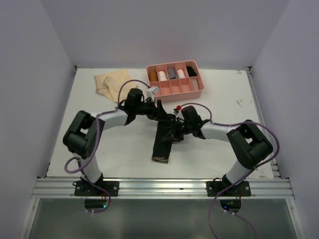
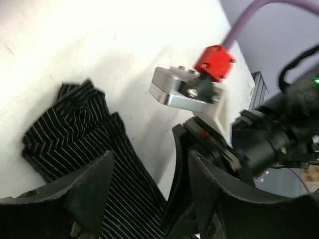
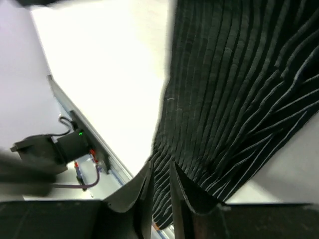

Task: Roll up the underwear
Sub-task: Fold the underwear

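Right tool (image 3: 159, 174) pinching black underwear (image 3: 239, 89), left tool (image 2: 149, 162) open

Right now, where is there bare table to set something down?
Bare table lies right of the pink tray, beyond the right arm, and at the near left between the left arm and the black underwear. Crowded: the middle, where both arms meet, and the far left by the tan cloth.

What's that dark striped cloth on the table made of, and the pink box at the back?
The black garment looks like soft, matte fabric, perhaps knit: it drapes and wrinkles, with thin white stripes. The pink tray seems to be rigid, smooth plastic, with straight moulded dividers.
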`<state>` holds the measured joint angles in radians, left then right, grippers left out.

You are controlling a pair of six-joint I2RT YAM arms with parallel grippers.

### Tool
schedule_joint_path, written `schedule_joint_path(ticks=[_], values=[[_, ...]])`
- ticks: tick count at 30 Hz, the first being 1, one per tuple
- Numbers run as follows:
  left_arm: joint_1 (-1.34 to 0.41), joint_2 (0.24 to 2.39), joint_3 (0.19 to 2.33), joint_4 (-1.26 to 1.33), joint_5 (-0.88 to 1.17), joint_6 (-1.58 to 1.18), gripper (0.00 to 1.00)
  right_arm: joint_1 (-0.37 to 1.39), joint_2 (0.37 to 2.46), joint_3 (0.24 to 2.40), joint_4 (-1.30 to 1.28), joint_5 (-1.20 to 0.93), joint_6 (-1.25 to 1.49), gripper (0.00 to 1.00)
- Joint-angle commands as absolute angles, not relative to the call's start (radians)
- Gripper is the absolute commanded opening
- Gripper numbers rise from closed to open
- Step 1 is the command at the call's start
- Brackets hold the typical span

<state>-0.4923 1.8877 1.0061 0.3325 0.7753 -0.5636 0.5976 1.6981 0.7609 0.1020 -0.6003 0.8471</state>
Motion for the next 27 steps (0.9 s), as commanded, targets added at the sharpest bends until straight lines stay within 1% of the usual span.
schedule_joint_path(ticks=[1, 2, 3, 4, 5, 6, 7, 8, 9, 10, 11, 12, 13, 14, 15, 16, 18, 23, 27], values=[[-0.482, 1.614, 1.022, 0.238, 0.769, -0.405, 0.67, 0.589, 1.600, 0.831, -0.040, -0.643, 0.747, 0.24], [-0.474, 1.577, 1.017, 0.203, 0.749, -0.328, 0.70, 0.588, 1.589, 0.830, -0.034, -0.646, 0.758, 0.25], [-0.468, 1.542, 1.012, 0.168, 0.717, -0.280, 0.70, 0.589, 1.577, 0.824, -0.014, -0.649, 0.790, 0.25], [-0.462, 1.470, 1.000, 0.079, 0.700, -0.225, 0.69, 0.588, 1.562, 0.813, -0.006, -0.658, 0.813, 0.25], [-0.451, 1.435, 0.990, 0.039, 0.681, -0.089, 0.67, 0.591, 1.557, 0.786, 0.035, -0.667, 0.837, 0.25], [-0.448, 1.363, 0.970, -0.053, 0.667, -0.010, 0.65, 0.598, 1.557, 0.769, 0.087, -0.675, 0.885, 0.25], [-0.449, 1.324, 0.921, -0.087, 0.669, 0.149, 0.64, 0.604, 1.569, 0.746, 0.113, -0.686, 0.908, 0.25], [-0.451, 1.287, 0.895, -0.121, 0.679, 0.222, 0.62, 0.615, 1.578, 0.738, 0.148, -0.687, 0.926, 0.24], [-0.451, 1.220, 0.868, -0.205, 0.699, 0.298, 0.61, 0.645, 1.589, 0.736, 0.153, -0.684, 0.946, 0.24], [-0.469, 1.188, 0.826, -0.253, 0.687, 0.459, 0.61, 0.659, 1.603, 0.735, 0.156, -0.670, 0.951, 0.23], [-0.491, 1.157, 0.803, -0.293, 0.669, 0.535, 0.61, 0.673, 1.623, 0.730, 0.172, -0.663, 0.956, 0.23], [-0.518, 1.093, 0.776, -0.342, 0.610, 0.598, 0.61, 0.690, 1.637, 0.721, 0.192, -0.652, 0.978, 0.22], [-0.590, 1.057, 0.714, -0.351, 0.583, 0.700, 0.62, 0.690, 1.646, 0.692, 0.213, -0.646, 0.992, 0.22], [-0.626, 1.022, 0.677, -0.351, 0.563, 0.741, 0.63, 0.690, 1.664, 0.674, 0.259, -0.635, 1.005, 0.22], [-0.653, 0.962, 0.614, -0.342, 0.539, 0.774, 0.63, 0.690, 1.673, 0.657, 0.274, -0.623, 1.020, 0.22], [-0.710, 0.942, 0.586, -0.330, 0.522, 0.811, 0.64, 0.690, 1.680, 0.631, 0.287, -0.611, 1.029, 0.22], [-0.758, 0.913, 0.530, -0.296, 0.483, 0.837, 0.65, 0.690, 1.704, 0.603, 0.363, -0.594, 1.074, 0.21], [-0.876, 0.926, 0.437, -0.158, 0.411, 0.900, 0.69, 0.692, 1.767, 0.540, 0.461, -0.586, 1.117, 0.20], [-0.933, 0.977, 0.382, -0.059, 0.400, 0.966, 0.69, 0.690, 1.822, 0.515, 0.523, -0.606, 1.156, 0.19]])
